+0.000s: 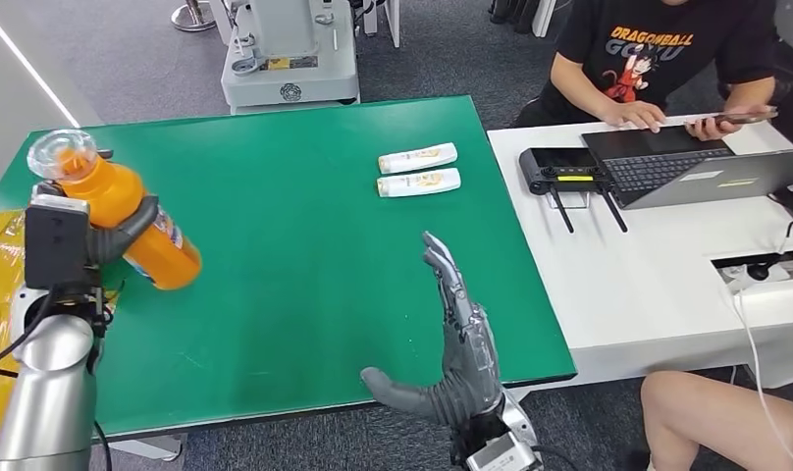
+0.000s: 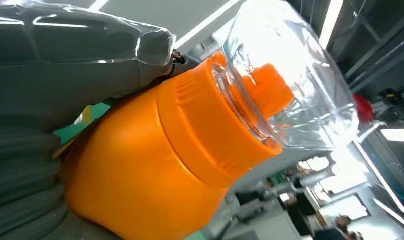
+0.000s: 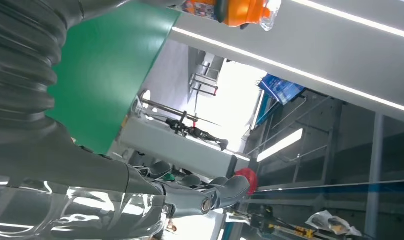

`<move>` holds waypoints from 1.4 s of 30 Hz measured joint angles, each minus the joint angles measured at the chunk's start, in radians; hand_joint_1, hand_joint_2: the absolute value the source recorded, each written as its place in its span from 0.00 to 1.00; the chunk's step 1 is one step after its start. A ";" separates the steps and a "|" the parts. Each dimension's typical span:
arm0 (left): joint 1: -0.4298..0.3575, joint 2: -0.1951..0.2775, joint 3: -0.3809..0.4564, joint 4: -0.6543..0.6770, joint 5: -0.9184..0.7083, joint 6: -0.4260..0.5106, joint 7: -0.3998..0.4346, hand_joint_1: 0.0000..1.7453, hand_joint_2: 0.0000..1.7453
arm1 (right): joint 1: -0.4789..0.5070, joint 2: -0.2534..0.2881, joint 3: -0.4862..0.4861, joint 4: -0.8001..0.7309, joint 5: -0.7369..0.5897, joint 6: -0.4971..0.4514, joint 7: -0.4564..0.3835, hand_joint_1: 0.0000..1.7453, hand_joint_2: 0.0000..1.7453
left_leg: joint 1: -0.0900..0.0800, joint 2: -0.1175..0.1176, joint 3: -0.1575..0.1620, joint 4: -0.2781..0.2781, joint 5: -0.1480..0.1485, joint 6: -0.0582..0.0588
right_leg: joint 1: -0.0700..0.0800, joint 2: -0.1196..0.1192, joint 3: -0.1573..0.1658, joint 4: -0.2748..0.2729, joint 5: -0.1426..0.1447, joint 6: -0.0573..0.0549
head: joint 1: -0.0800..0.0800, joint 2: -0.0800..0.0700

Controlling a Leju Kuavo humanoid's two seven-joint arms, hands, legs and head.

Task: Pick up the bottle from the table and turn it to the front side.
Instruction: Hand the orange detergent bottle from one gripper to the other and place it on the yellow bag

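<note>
Extended fingers [image 3: 225, 189] beside green table [image 3: 105, 75]

The bottle [image 1: 128, 211] sits at the left of the head view — a bright orange plastic body with a clear, domed cap [image 1: 61, 152] over an orange spout. It is lifted off the green counter [image 1: 304, 226], tilted, its cap toward the upper left of the frame and its base lower right, a printed label [image 1: 170, 232] showing near the base. The left hand [image 1: 93, 235] holds it around the middle, dark fingers [image 1: 135, 221] wrapped over the body. In the left wrist view the ribbed orange collar [image 2: 210, 125] and transparent cap fill the centre.
</note>
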 joint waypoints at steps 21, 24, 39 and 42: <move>-0.306 0.327 -0.216 0.303 -0.620 -0.001 0.078 1.00 1.00 | 0.023 0.041 0.002 -0.033 -0.006 0.090 0.016 0.00 1.00 | 0.000 0.003 0.000 0.000 0.001 -0.001 | 0.000 0.003 -0.001 0.001 0.001 -0.001 | 0.000 0.000; -0.306 0.344 -0.247 0.340 -0.650 -0.014 0.029 1.00 1.00 | 0.024 0.042 -0.001 -0.034 -0.007 0.101 0.015 0.00 1.00 | 0.000 0.003 0.000 0.000 0.001 -0.001 | 0.000 0.003 -0.001 0.001 0.001 -0.001 | 0.000 0.000; -0.310 0.409 -0.350 0.523 -0.695 -0.124 -0.131 1.00 1.00 | 0.048 0.042 -0.026 -0.051 -0.001 0.150 0.004 0.00 1.00 | 0.000 0.004 0.000 0.000 0.000 -0.002 | 0.000 0.004 -0.001 0.000 0.000 -0.002 | 0.000 0.000; -0.308 0.401 -0.365 0.572 -0.707 -0.125 -0.139 1.00 1.00 | 0.049 0.043 -0.027 -0.058 0.011 0.160 0.011 0.00 1.00 | 0.000 0.004 0.000 0.000 0.000 -0.002 | 0.000 0.004 -0.001 0.000 0.000 -0.002 | 0.000 0.000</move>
